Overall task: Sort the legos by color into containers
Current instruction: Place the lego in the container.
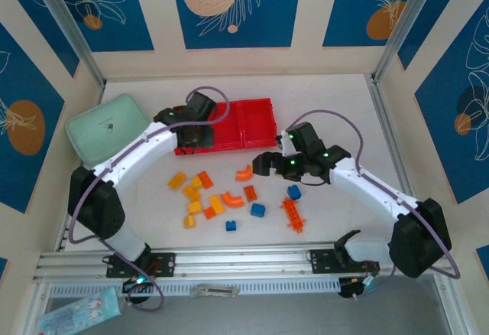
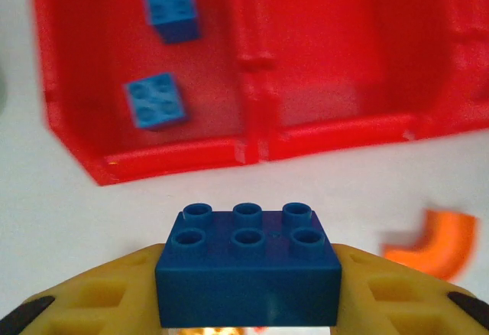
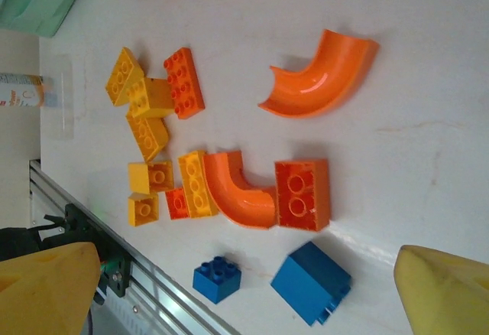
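Blue brick [image 2: 248, 274] pinched in your left gripper [image 2: 248, 300], just short of red tray [image 2: 176, 159] near rim. Carry it over the end compartment [image 2: 210, 60] holding two blue bricks [image 2: 157, 102]; release low. Right gripper [image 3: 244, 285] gapes empty above loose legos [image 3: 191, 190].

Materials and finish
I read the legos [image 3: 302, 193] as smooth glossy plastic, the red tray [image 2: 176, 159] as shiny plastic, the white table [image 1: 336, 98] smooth with slight sheen, the near rail [image 1: 244, 258] bare metal.
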Controlling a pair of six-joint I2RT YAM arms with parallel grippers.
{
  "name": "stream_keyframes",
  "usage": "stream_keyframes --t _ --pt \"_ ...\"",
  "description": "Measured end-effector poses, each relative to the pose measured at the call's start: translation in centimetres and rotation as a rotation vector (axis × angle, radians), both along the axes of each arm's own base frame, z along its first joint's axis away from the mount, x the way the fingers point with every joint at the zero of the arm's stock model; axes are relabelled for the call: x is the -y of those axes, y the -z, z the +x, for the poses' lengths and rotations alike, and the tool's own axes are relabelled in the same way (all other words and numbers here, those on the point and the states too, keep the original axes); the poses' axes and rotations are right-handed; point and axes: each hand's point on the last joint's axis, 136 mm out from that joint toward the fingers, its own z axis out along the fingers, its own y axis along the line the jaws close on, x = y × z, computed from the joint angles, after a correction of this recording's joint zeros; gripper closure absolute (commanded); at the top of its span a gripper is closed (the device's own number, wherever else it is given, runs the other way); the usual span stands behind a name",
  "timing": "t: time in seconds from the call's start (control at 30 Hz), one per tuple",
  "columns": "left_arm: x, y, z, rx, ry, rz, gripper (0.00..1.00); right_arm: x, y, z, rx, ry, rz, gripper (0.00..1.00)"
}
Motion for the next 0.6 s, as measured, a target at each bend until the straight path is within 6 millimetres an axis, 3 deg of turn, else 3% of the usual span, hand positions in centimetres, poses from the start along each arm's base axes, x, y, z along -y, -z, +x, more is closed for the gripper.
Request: stream_keyframes --t 0.2,0.33,0.5,0.6 --pt "-4.2 2.8 4.3 -0.044 -0.082 0.046 0.58 -1.7 -0.1 1.2 0.013 -0.010 -0.017 0.01" --pt "-4.8 4.4 8.4 -0.054 -0.101 0.064 0.58 -1.9 -0.4 1.9 0.025 0.005 -0.023 0.01" --pt "-5.1 5.1 12.3 -0.032 -0.117 0.063 0.56 -1.8 -0.4 2.1 0.033 0.013 -0.031 0.01" --pt "-5.2 5.3 14.2 -0.017 -0.131 0.056 0.49 -1.7 -0.3 2.3 0.031 0.019 -0.032 0.01"
